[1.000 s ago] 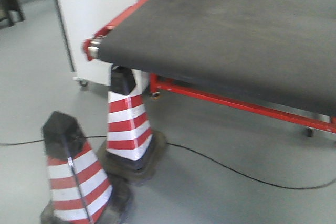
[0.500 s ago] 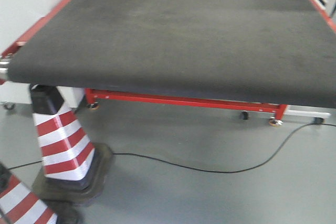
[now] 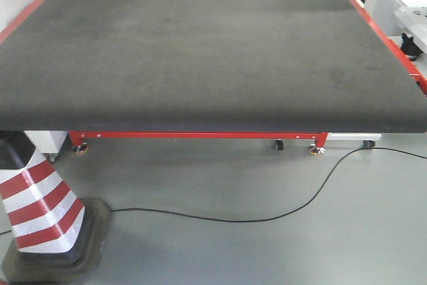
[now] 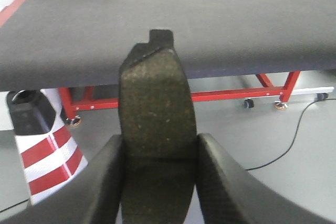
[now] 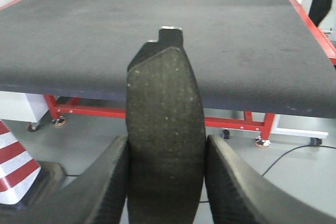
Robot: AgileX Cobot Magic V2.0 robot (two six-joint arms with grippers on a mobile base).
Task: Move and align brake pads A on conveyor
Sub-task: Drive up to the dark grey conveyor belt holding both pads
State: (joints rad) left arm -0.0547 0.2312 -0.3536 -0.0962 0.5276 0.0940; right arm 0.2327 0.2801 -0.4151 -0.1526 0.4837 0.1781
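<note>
Left-held brake pad and right-held brake pad before conveyor near edge; cone under left corner; cable on floor.

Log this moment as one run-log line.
left claw: shut on left-held pad | right claw: shut on right-held pad | conveyor: ahead, no pads seen on it

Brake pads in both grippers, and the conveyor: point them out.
Left brake pad (image 4: 157, 129), left wrist view, face centre.
Right brake pad (image 5: 165, 129), right wrist view, face centre.
Conveyor (image 3: 213, 51), front view, bare belt top.

Matt felt-like conveyor, gritty brake pads
</note>
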